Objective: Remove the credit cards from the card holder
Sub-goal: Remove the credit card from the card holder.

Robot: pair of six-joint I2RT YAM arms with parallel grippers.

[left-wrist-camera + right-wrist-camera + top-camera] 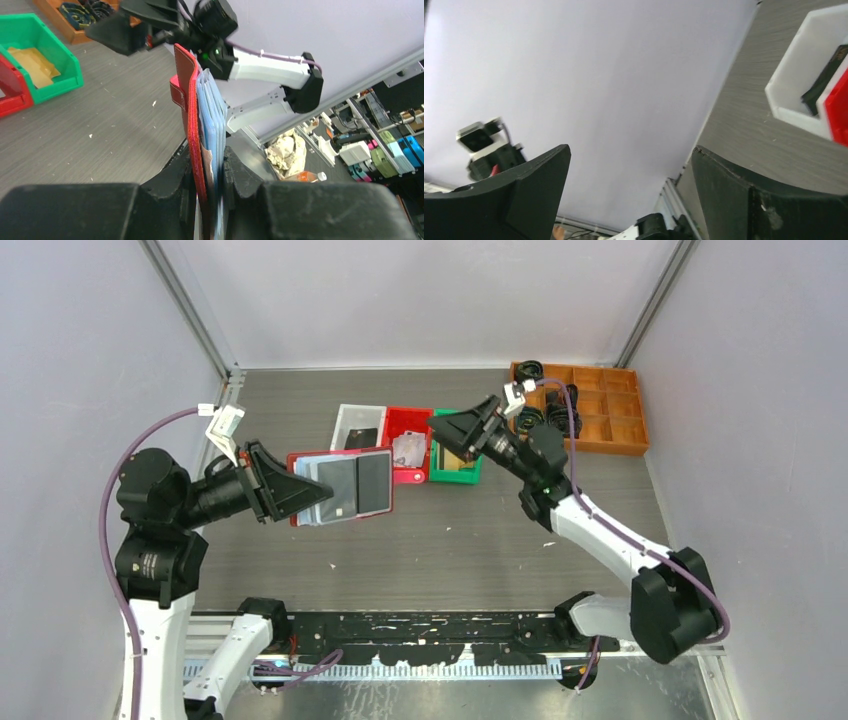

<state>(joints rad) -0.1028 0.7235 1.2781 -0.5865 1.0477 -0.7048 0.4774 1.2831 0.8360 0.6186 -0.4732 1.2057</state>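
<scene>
My left gripper (303,492) is shut on the red card holder (342,485) and holds it open above the table. Dark grey credit cards (357,480) and a pale blue one lie in its sleeves. In the left wrist view the holder (192,110) stands edge-on between my fingers (212,186), with the pale blue sleeves (210,117) beside the red cover. My right gripper (447,435) is open and empty, above the bins to the right of the holder. It also shows open in the right wrist view (631,152).
A white bin (347,418) holds a black card (361,437). A red bin (410,425) holds a silvery card. A green bin (455,476) holds a tan card (29,64). A wooden divided tray (600,405) with black cables stands at the back right.
</scene>
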